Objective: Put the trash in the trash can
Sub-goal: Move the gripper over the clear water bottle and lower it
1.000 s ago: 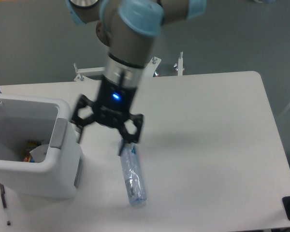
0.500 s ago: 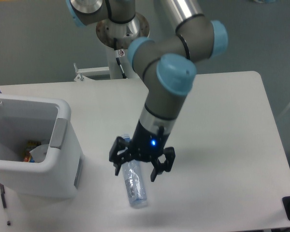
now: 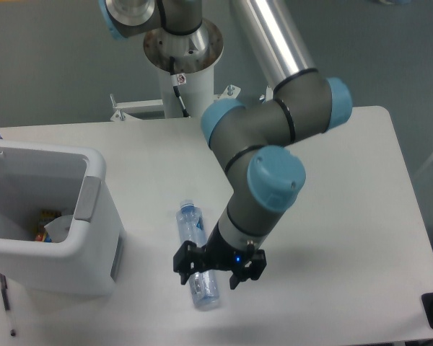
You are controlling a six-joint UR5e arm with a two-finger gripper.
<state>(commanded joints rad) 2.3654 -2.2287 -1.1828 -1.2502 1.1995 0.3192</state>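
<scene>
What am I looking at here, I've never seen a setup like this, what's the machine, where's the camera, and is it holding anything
This is one picture from a fixed camera looking down at a white table. The grey machine with light blue joints is a robot arm, bolted to a post behind the table. At its tip is a black two-finger pincer, which serves as its hand.

On the table lies a clear bottle, flat on its side with the cap pointing away from the camera. The pincer is still well above the bottle's near end, fingers spread to either side of it. It looks open, so the bottle does not seem to be gripped yet.

At the left stands a white trash can with a few bits already inside.
</scene>
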